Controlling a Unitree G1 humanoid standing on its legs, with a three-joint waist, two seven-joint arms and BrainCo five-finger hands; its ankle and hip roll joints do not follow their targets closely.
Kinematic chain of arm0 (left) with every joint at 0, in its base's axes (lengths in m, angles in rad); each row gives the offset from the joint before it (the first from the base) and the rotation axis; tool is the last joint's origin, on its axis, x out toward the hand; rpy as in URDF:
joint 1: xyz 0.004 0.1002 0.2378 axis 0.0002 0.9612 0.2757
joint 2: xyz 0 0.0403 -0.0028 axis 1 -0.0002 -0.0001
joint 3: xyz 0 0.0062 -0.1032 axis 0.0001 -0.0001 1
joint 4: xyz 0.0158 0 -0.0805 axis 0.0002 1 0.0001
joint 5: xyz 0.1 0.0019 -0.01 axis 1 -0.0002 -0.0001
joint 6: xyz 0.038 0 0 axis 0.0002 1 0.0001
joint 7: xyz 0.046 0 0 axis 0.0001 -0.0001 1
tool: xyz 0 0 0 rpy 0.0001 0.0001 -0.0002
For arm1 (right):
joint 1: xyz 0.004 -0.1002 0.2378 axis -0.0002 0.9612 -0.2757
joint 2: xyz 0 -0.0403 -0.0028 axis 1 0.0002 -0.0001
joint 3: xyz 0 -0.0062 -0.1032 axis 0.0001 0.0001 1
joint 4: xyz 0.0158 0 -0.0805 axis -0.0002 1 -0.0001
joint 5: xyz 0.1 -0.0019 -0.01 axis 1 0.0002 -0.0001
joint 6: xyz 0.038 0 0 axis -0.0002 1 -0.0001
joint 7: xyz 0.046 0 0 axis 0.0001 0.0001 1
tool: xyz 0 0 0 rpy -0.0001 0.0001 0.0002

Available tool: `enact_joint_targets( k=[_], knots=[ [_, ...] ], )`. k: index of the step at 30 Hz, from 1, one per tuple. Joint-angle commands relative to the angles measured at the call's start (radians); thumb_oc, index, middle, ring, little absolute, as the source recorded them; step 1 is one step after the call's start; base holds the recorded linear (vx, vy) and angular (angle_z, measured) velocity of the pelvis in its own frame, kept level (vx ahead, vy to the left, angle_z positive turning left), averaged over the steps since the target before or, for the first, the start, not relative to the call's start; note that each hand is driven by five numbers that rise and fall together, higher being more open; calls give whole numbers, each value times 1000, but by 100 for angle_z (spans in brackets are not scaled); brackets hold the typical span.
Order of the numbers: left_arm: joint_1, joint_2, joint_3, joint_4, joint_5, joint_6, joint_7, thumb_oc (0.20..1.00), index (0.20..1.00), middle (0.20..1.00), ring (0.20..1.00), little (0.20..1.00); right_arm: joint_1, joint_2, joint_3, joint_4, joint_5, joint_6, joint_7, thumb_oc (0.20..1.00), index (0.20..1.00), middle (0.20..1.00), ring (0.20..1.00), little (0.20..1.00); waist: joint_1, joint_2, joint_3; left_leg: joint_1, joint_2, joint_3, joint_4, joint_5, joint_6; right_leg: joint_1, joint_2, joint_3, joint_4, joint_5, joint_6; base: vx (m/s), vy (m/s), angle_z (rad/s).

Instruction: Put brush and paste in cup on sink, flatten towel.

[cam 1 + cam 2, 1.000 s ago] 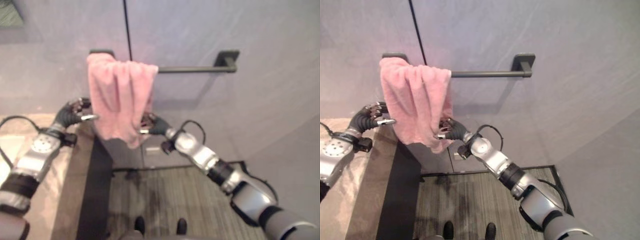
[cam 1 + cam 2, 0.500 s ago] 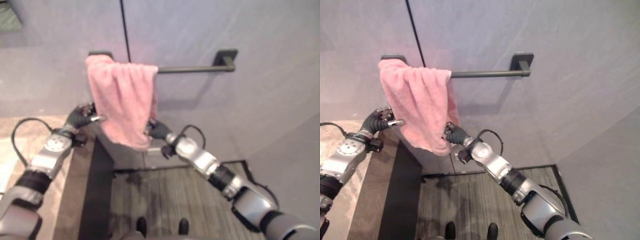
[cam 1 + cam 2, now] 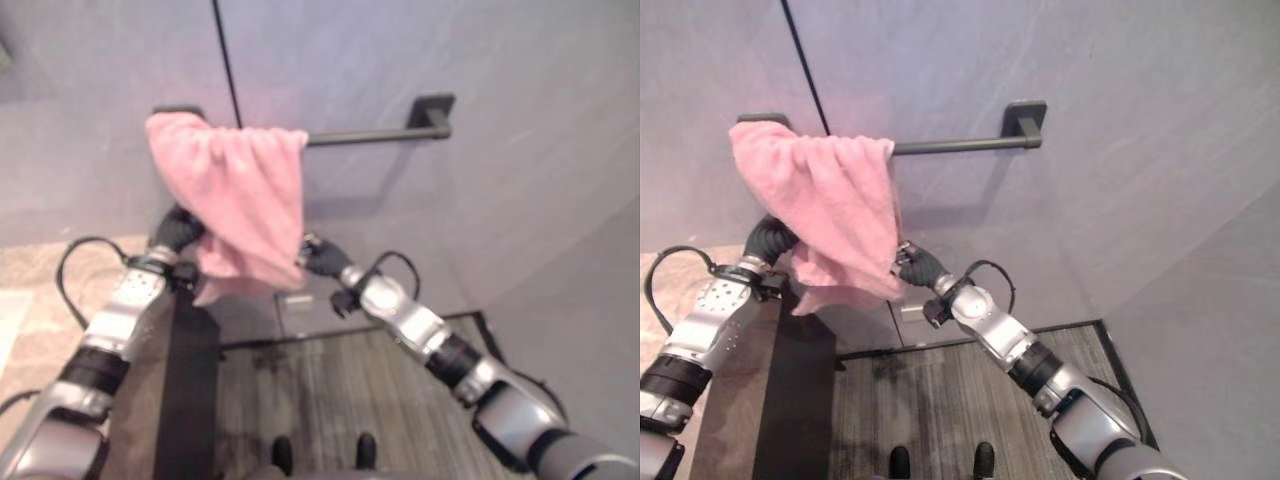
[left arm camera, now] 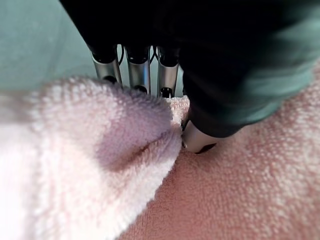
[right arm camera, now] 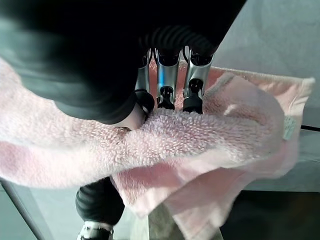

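A pink terry-cloth towel (image 3: 830,215) hangs bunched over the left end of a dark metal wall rail (image 3: 960,143) on the far wall. The left hand (image 3: 178,228) pinches the towel's lower left edge, its fingers (image 4: 137,75) and thumb closed on a fold. The right hand (image 3: 915,265) grips the lower right corner, its fingers (image 5: 165,82) curled into the cloth
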Motion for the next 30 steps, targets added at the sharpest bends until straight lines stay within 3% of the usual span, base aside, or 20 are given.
enact_joint_targets(
  k=[1,9,15,20,24,30],
  knots=[
    [-97,16,32,17,-8,-71,17,200,200,200,200,200,-39,10,-68,-96,12,-76,-6,200,200,200,200,200,9,26,14,43,-42,-70,17,-111,74,54,-48,-96,-1,-11,78,0,0,0],
    [-9,17,90,-116,62,-83,40,200,200,200,200,200,40,-42,-168,-236,-22,-112,-27,200,200,200,200,200,2,31,13,46,-44,-75,18,-112,76,61,-50,-101,-1,-16,77,1,-2,0],
    [367,-18,285,-426,90,-100,-26,200,200,200,200,200,254,-80,-315,-382,-7,-156,8,200,200,200,200,200,6,35,16,52,-45,-88,20,-118,80,74,-52,-109,-1,-28,71,11,-9,1],
    [526,-110,297,-455,64,-82,-89,200,200,200,200,200,366,-95,-342,-355,-22,-142,32,200,200,200,200,200,15,36,16,58,-43,-98,25,-122,78,90,-51,-120,-1,-42,65,7,-30,5],
    [557,-126,298,-458,64,-79,-104,200,200,200,200,200,378,-91,-366,-349,-23,-150,28,200,200,200,200,200,17,39,17,61,-42,-108,31,-123,76,103,-51,-127,-1,-51,62,-1,-40,12],
    [549,-168,357,-569,48,-103,-48,200,200,200,200,200,354,-78,-400,-415,-27,-177,-11,200,200,200,200,200,19,41,10,62,-42,-130,22,-113,70,117,-51,-147,-1,-64,52,-16,-37,10]
  ],
)
